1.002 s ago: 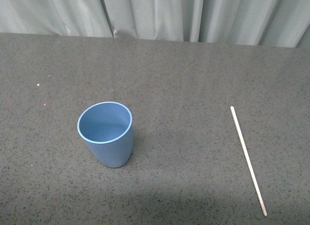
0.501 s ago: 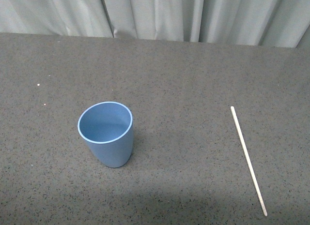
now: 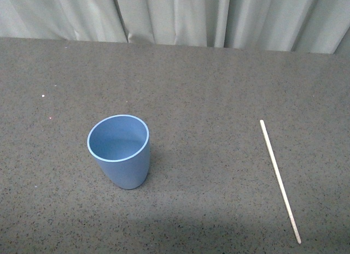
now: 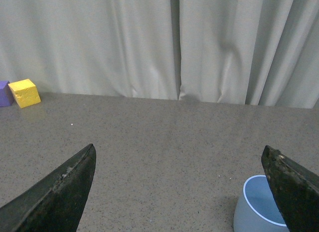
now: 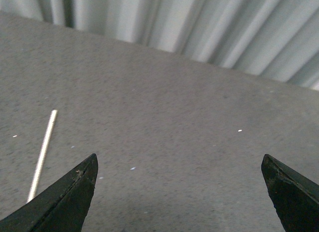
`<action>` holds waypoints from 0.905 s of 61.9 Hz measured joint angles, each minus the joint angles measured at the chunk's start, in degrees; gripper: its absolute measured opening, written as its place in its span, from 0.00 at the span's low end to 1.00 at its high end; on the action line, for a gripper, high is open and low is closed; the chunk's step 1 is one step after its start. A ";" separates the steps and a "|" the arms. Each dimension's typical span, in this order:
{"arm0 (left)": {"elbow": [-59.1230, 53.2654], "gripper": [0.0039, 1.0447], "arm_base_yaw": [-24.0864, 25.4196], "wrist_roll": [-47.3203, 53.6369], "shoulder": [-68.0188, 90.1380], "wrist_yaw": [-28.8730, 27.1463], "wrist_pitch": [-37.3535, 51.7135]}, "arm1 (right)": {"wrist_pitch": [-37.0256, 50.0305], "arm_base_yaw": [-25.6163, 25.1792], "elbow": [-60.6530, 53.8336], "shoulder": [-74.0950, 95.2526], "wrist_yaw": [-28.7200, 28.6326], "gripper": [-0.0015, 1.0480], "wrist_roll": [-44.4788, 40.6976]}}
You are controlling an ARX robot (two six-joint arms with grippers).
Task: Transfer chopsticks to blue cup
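Fingers [image 4: 65,192] of your left gripper [image 4: 178,148] stand wide apart, holding nothing; your right gripper [image 5: 179,157] is spread the same way. Your chopstick [image 3: 280,181] lies flat on the dark table [image 3: 208,74], off to the right, long axis running near to far, far end leaning slightly left; its near tip seems the narrower. The blue cup [image 3: 123,161] stands upright, well apart on the left.

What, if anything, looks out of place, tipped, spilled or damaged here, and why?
Nothing stands out. The blue cup stands on its base, empty and intact; the chopstick lies flat to its right, unbroken. A yellow block and a purple block sit by the curtain.
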 joint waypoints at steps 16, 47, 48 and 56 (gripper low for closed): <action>0.00 0.94 0.00 0.02 0.00 -0.02 0.00 | 0.00 -1.09 14.12 31.85 -10.62 0.91 6.64; 0.00 0.94 0.00 0.02 0.00 -0.02 0.00 | -11.23 0.20 35.78 68.46 -16.22 0.91 18.23; 0.00 0.94 0.00 0.00 0.00 -0.02 0.00 | -11.32 0.42 36.26 69.24 -16.26 0.91 18.47; 0.00 0.94 0.00 0.02 0.00 -0.02 0.00 | -11.78 1.68 38.45 72.37 -16.31 0.91 19.61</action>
